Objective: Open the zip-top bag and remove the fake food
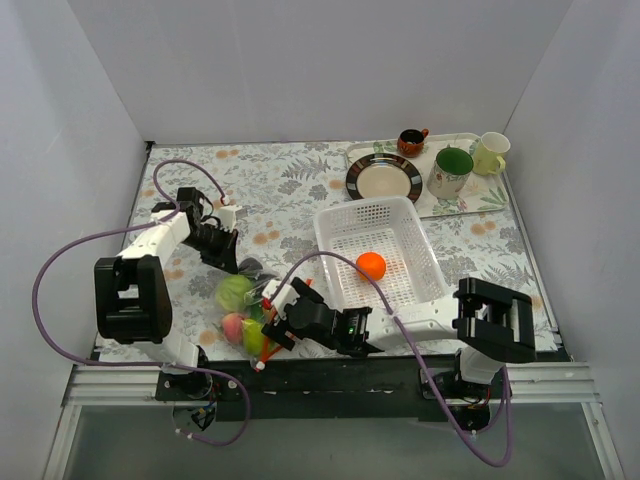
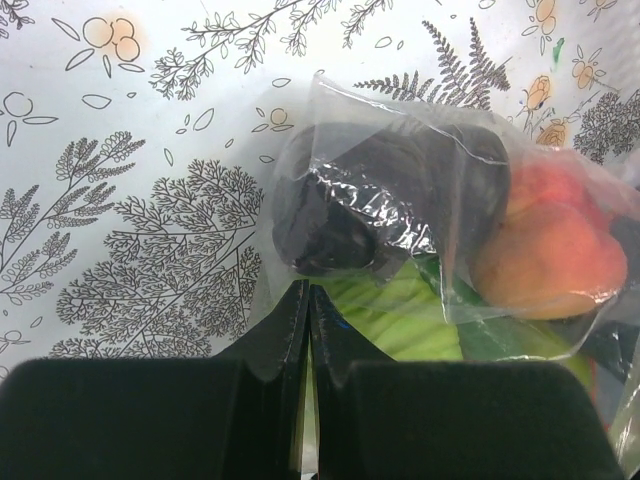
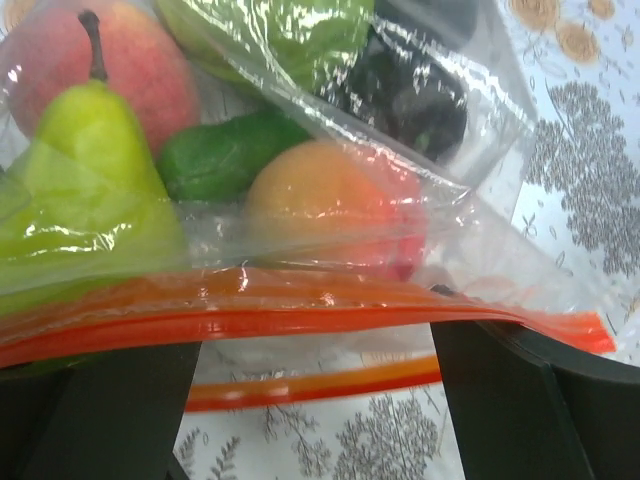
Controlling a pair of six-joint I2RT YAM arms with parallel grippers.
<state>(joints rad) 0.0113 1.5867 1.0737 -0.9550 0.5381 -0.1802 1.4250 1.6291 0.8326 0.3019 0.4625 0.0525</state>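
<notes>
On the table (image 1: 300,180), near left between our arms, the zip-top bag (image 1: 245,300) lies with fake food (image 3: 330,200) inside, its long axis running from our left gripper (image 2: 305,300) to our right gripper (image 3: 312,350). Our left jaws are closed, empty above the far end; the orange-red zip strip (image 3: 300,320) lies crosswise at our right jaws, spread wide, nearer the opening

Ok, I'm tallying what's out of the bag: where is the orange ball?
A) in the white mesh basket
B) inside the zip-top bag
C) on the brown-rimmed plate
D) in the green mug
A: the orange ball lies on the floor of the white mesh basket, apart from the zip-top bag.
</notes>
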